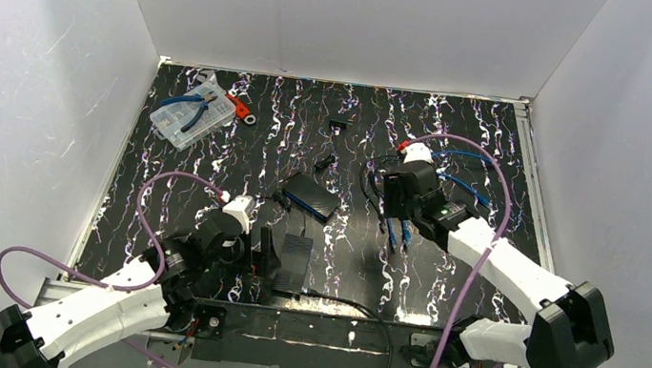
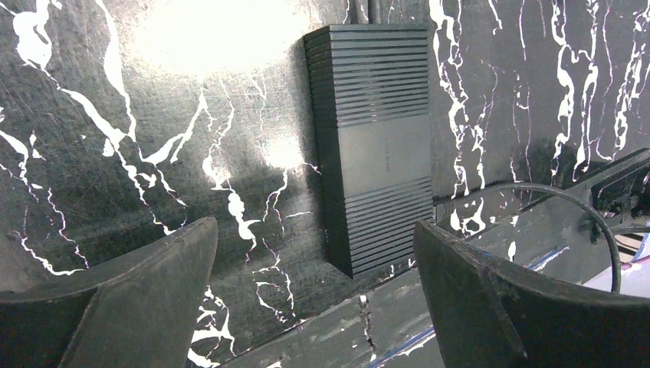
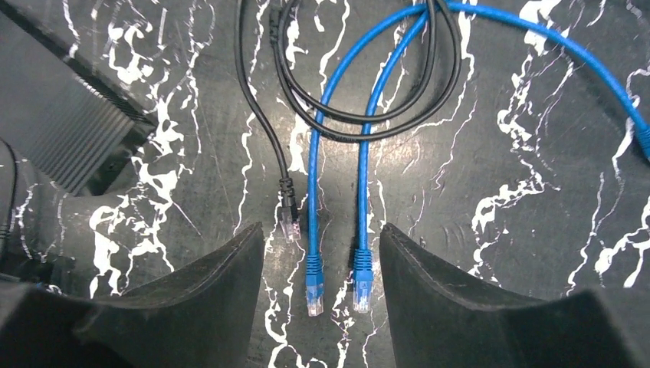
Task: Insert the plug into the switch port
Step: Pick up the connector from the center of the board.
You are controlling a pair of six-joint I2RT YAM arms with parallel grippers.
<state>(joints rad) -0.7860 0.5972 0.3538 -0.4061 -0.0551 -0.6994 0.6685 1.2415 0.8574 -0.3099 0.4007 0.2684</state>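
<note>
Under right hand (image 3: pixel 322 230), 2 blue plugs (image 3: pixel 315 295), 1 blk-cable plug (image 3: pixel 288 222)

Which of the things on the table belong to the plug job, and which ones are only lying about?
For the job: blue cables, black cable, far black box (switch, probably).
Lying about: parts box, pliers, red tool.

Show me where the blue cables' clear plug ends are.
Right wrist view: both blue plug ends lie between the right gripper's open fingers, beside a black cable's plug.
</note>
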